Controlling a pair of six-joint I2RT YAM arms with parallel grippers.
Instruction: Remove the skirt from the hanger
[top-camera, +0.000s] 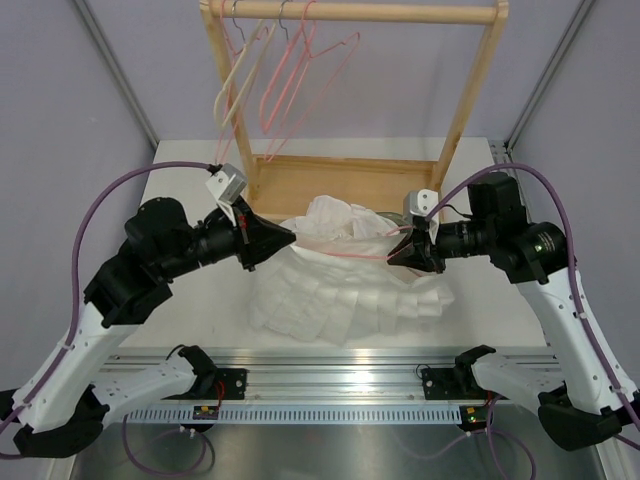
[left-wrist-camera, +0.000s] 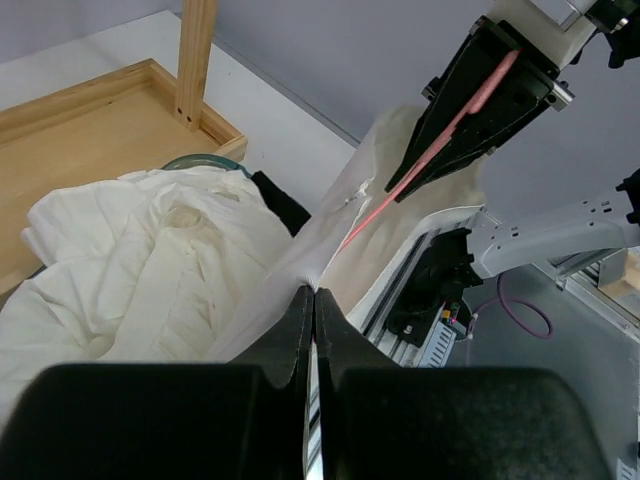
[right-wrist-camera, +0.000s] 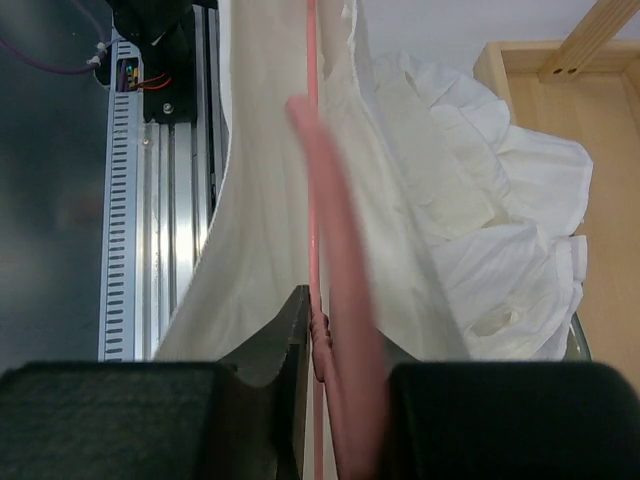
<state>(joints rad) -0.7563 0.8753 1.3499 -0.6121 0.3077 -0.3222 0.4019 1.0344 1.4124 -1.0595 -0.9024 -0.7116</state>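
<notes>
while your right claw (top-camera: 400, 256) is clamped on the pink hanger (right-wrist-camera: 340, 260), your left claw (top-camera: 288, 238) is pinched shut on the skirt (top-camera: 340, 300), which looks white and drapes from the hanger onto the desk (top-camera: 215, 315) between the arms.

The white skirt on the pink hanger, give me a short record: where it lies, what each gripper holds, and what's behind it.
skirt: white tiered fabric skirt, spread on the table's near half, top edge lifted, still on the hanger
hanger: thin pink hanger, running into the skirt's top edge
left gripper: shut on the skirt's fabric
right gripper: shut on the hanger
behind: heap of white cloth; wooden rack with bare hangers
</notes>
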